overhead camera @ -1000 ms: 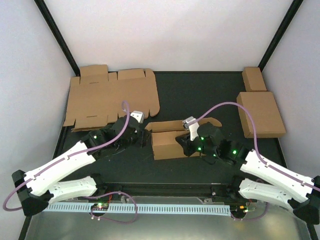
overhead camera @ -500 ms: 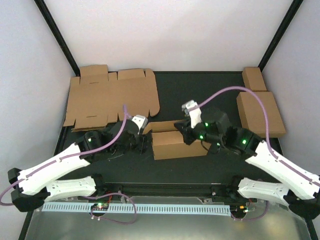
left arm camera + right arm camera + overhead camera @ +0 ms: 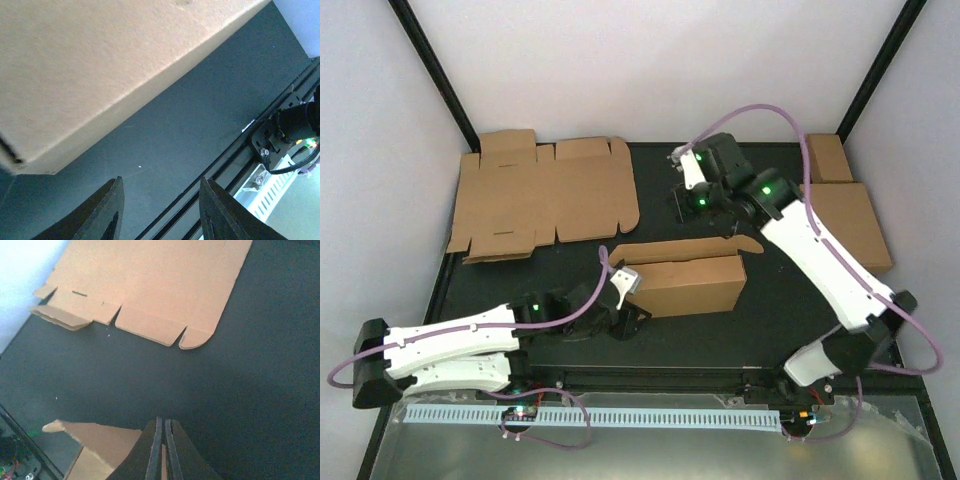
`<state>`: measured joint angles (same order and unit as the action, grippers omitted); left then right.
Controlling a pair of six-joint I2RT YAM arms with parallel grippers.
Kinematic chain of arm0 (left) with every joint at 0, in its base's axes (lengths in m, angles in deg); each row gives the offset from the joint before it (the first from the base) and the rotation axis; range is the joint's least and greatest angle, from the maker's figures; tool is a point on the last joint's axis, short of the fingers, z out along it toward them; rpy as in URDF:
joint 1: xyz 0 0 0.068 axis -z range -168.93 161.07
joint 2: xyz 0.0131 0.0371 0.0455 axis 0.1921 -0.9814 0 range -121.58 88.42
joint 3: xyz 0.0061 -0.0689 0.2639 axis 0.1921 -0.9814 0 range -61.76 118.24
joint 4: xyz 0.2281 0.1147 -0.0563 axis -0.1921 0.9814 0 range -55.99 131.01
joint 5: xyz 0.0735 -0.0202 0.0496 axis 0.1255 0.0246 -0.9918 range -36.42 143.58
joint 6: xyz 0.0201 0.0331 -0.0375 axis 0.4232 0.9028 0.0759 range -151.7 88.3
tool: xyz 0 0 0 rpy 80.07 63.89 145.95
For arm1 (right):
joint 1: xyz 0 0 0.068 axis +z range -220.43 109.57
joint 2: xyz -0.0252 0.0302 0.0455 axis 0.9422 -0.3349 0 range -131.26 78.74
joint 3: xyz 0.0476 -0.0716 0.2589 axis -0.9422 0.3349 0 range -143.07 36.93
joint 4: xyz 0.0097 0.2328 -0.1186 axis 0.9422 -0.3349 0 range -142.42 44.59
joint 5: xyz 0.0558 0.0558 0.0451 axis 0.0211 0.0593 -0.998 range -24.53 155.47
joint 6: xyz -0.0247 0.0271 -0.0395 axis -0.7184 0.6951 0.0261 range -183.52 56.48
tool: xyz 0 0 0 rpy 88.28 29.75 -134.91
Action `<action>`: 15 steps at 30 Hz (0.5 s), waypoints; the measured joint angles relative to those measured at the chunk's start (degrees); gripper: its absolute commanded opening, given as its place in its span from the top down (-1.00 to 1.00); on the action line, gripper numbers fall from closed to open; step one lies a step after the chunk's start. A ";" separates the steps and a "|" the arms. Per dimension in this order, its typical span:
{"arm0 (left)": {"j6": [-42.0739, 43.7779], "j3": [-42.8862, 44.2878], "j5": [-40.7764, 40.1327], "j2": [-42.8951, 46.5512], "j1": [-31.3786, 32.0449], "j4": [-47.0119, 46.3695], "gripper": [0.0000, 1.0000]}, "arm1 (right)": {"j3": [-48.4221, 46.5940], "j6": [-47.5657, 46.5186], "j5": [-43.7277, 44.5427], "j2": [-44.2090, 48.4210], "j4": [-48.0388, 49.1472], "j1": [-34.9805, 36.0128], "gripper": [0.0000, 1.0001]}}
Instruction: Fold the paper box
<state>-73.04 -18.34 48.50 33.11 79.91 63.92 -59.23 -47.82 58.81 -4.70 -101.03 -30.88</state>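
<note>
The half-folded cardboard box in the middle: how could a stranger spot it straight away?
Start at the black table and look to its middle, just ahead of the left gripper. The paper box stands there with walls up and a flap open behind, unlike the flat sheet at far left and the closed boxes at right.

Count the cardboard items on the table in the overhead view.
4: a flat die-cut sheet far left; a partly folded paper box at centre; a closed shallow box at right; a small oblong box behind it. None looks hidden.
</note>
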 measured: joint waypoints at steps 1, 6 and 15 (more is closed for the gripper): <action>0.09 -1.29 0.24 -0.17 0.20 -1.97 0.13 | -1.62 -0.28 -0.52 -1.90 -1.14 -0.44 0.95; 1.22 -5.44 0.76 -0.98 1.03 -10.51 0.10 | -9.62 -2.45 -2.99 -12.35 -7.58 -1.53 0.97; 7.74 -10.69 -2.03 -5.11 1.03 -22.14 0.05 | -12.13 -4.83 -4.79 -22.36 -14.84 -1.86 0.97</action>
<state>-65.30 -29.03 46.47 28.00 80.94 41.78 -71.36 -52.65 54.03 -27.06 -115.87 -32.74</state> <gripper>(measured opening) 0.475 0.017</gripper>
